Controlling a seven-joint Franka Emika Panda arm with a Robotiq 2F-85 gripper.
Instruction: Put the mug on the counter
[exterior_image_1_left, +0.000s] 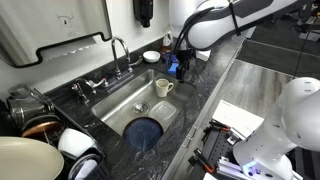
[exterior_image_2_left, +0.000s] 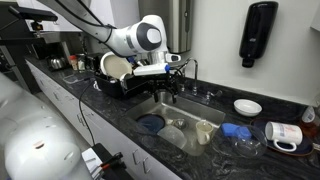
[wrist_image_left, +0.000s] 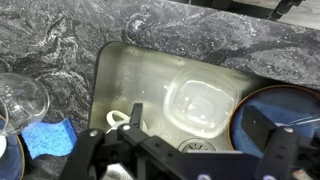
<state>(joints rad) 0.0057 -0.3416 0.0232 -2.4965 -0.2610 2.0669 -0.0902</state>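
The cream-white mug (exterior_image_1_left: 164, 87) stands upright in the steel sink (exterior_image_1_left: 125, 100), near its end by the arm. It also shows in an exterior view (exterior_image_2_left: 205, 130). In the wrist view only its handle and rim (wrist_image_left: 115, 119) show beside my left finger. My gripper (wrist_image_left: 200, 125) is open and empty, above the sink and apart from the mug; both exterior views show it (exterior_image_1_left: 179, 66) (exterior_image_2_left: 168, 78). The dark speckled counter (exterior_image_1_left: 205, 95) (exterior_image_2_left: 110, 100) (wrist_image_left: 60, 40) surrounds the sink.
In the sink lie a clear plastic container (wrist_image_left: 205, 105) and a blue plate (wrist_image_left: 285, 115). A blue sponge (wrist_image_left: 50, 138) and a glass (wrist_image_left: 20, 95) sit on the counter. A faucet (exterior_image_1_left: 118, 50), a white bowl (exterior_image_2_left: 247, 106) and a dish rack (exterior_image_1_left: 45, 140) are nearby.
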